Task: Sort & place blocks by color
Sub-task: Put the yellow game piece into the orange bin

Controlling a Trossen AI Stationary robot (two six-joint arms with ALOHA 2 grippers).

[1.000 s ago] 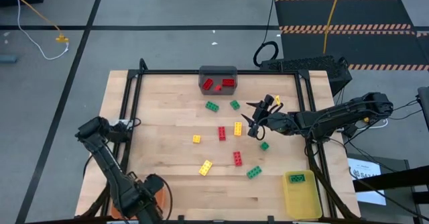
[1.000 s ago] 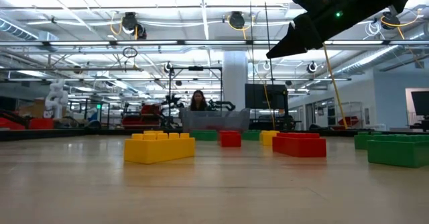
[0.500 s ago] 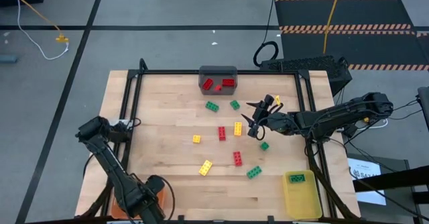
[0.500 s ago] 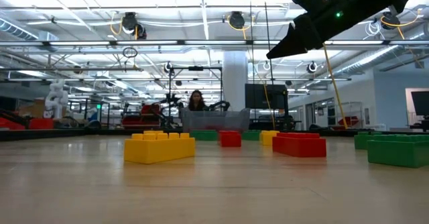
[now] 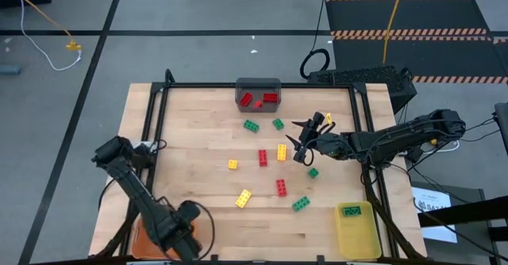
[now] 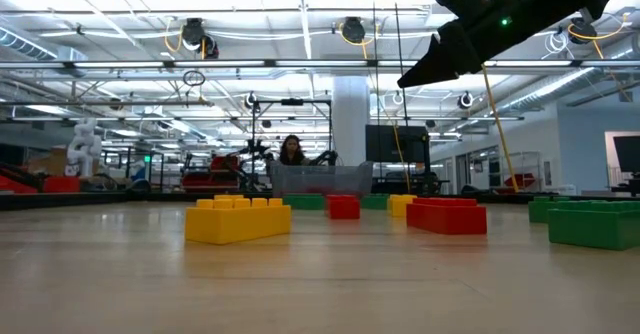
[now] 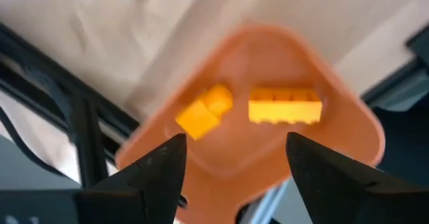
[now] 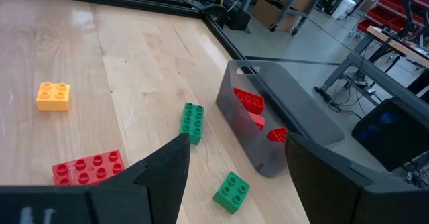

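Where the table's near edge (image 5: 262,245) meets the left corner, the left gripper (image 5: 184,235) hangs over an orange bin (image 7: 335,110), its jaws spread wide and holding nothing. Two yellow-orange blocks (image 7: 285,105) lie inside that bin, a long one beside a short one, apart from each other. At the near right corner a yellow bin (image 5: 356,232) holds one green block (image 5: 352,211).

On the open wood, loose studded blocks are scattered through the middle: a yellow block (image 5: 244,197) and a green block (image 5: 301,204) nearest the front, a red block (image 5: 281,187) just behind them, then a small yellow block (image 5: 232,164), a second red block (image 5: 263,158), a second yellow block (image 5: 282,152) and a small green block (image 5: 313,172). Farther back lie two more green blocks (image 5: 251,125).

The right gripper (image 5: 300,142) hovers above the table, right of the middle, raised clear of the blocks. Its jaws are spread and empty. A small yellow piece (image 5: 329,118) lies just behind it.

At the far edge stands a gray bin (image 5: 258,84) with red blocks (image 5: 246,99) inside. In the right wrist view one green block (image 8: 231,190) lies near its wall.

A strip along the left side of the table is bare wood between the black frame rails (image 5: 155,130). Beyond the table, in the low view, a person (image 6: 291,150) is seen far off in the room
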